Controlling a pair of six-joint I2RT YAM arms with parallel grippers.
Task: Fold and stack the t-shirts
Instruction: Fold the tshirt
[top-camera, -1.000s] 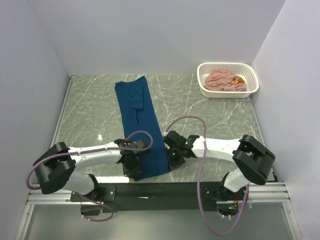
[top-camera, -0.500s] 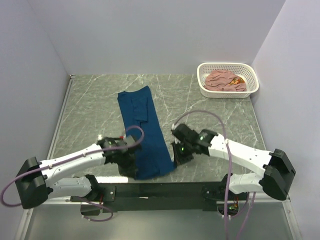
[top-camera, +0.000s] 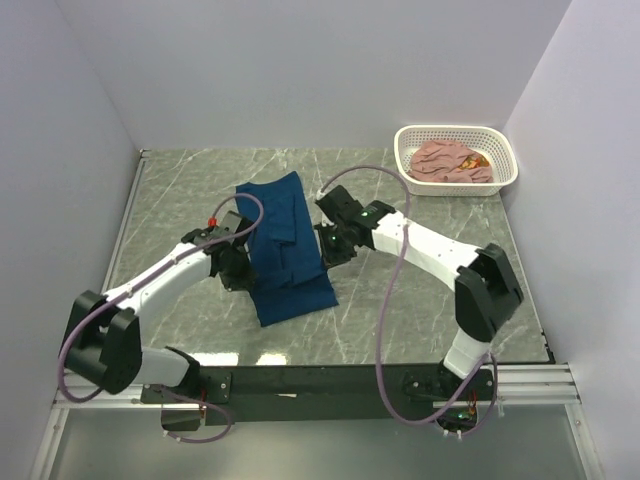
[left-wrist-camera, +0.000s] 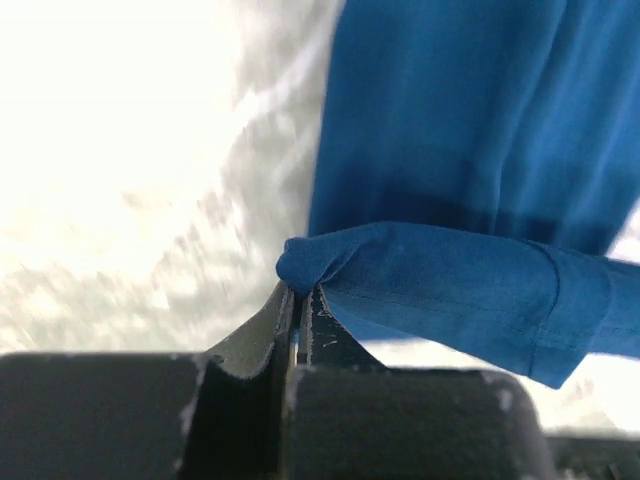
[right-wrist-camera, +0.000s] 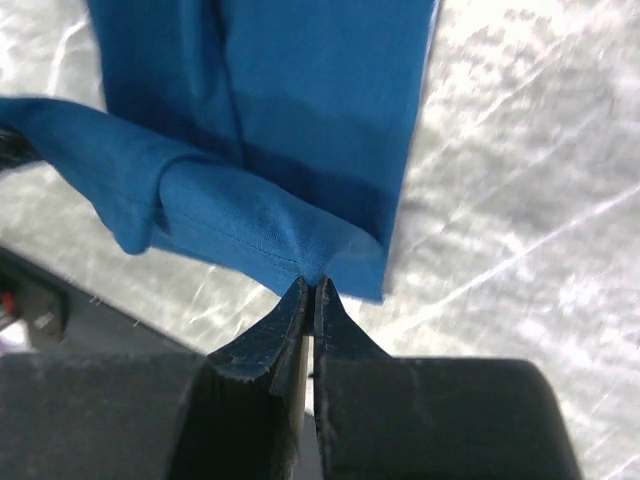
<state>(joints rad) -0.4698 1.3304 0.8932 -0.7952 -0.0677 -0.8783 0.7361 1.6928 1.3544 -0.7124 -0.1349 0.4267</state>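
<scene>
— Where was the navy t-shirt (top-camera: 293, 292)?
— Left of centre on the table (top-camera: 420, 270), its hem doubled over the cloth. The left claw (left-wrist-camera: 297, 292) pinched one hem corner and the right claw (right-wrist-camera: 311, 285) the other.
— And the pink t-shirt (top-camera: 445, 160)?
— Crumpled in the white basket (top-camera: 456, 129), far right corner.

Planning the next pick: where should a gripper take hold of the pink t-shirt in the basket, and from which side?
Probably pinch a raised wrinkle near the middle of the pink t-shirt, coming straight down from above. It lies crumpled inside the white basket, whose walls block any sideways approach.
</scene>
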